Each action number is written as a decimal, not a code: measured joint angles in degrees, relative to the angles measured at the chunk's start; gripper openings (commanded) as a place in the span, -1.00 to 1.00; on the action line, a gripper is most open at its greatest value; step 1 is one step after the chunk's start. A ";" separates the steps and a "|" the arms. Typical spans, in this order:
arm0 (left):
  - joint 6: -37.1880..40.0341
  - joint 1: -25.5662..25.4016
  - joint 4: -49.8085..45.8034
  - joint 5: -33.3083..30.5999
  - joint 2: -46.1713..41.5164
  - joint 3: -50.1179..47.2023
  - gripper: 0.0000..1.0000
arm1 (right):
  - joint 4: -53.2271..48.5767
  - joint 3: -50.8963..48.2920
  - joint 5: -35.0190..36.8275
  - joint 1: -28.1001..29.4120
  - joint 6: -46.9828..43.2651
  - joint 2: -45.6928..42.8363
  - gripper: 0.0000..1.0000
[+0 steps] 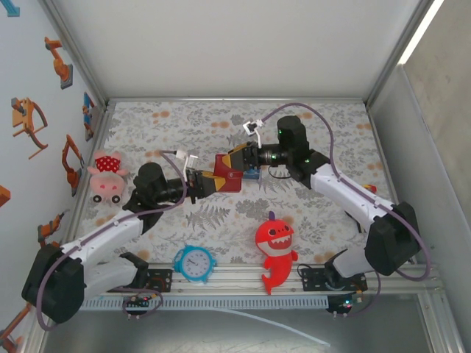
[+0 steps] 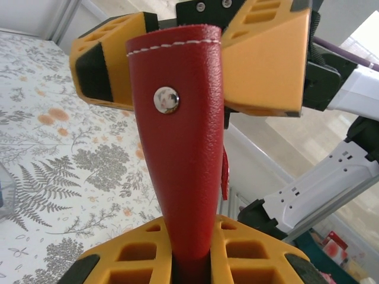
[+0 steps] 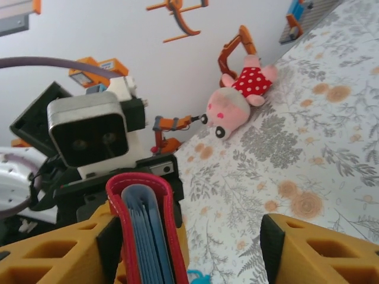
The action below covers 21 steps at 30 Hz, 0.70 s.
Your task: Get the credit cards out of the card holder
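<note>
The dark red card holder (image 1: 227,175) hangs in the air over the middle of the table, between the two grippers. My left gripper (image 1: 202,182) is shut on its lower end (image 2: 183,148), and the orange fingers (image 2: 136,260) pinch the leather on both sides. My right gripper (image 1: 241,165) is open around the top end (image 3: 142,236). The card holder leans on the right gripper's left pad (image 3: 109,236), and the other pad (image 3: 272,239) stands well clear. Pale blue leaves (image 3: 145,231) show inside the holder. I cannot tell credit cards from pockets there. A small blue piece (image 1: 252,174) shows under the right gripper.
A pink pig plush (image 1: 107,175) lies at the left edge of the floral cloth. A red shark toy (image 1: 275,246) and a teal alarm clock (image 1: 195,263) sit near the front rail. White walls close in the table on three sides.
</note>
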 measured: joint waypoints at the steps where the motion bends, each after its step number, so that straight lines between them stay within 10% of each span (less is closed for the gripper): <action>1: 0.68 0.00 -1.22 -0.31 -0.42 0.00 -1.00 | -1.33 0.02 1.55 0.02 -0.70 -0.57 0.51; 9: 6.75 0.00 -13.16 -6.73 -7.32 0.00 -1.00 | -8.76 0.07 17.81 0.02 -3.96 -8.59 0.65; 21: 9.90 0.79 -21.57 -20.85 -11.93 0.17 -1.00 | -15.56 0.11 41.44 11.74 -6.12 -9.60 -0.06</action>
